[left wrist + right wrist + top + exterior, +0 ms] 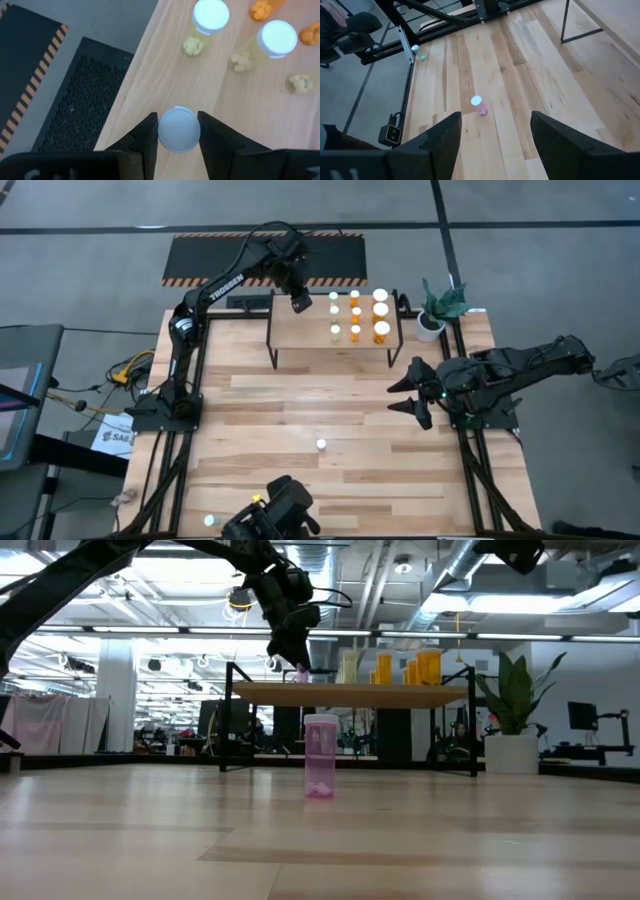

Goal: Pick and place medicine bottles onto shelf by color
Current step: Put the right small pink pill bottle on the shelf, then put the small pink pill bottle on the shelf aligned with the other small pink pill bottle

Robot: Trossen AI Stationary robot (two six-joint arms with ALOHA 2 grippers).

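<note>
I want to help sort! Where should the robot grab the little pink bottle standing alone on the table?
Probably by the white cap or just under it, coming straight down from above. The pink bottle stands upright with bare table all around, and its round sides suit two fingers. The open right pincer waits nearest; the left pincer already holds a bottle over the shelf.

A white pot with a green plant (434, 315) is standing at the far right corner of the wooden tabletop (300, 400), just beside the rack's end. A black mat with striped edges (200, 260) is lying on the grey floor beyond the table. Yellow cables (128, 368) are trailing on the floor at the table's left.
</note>
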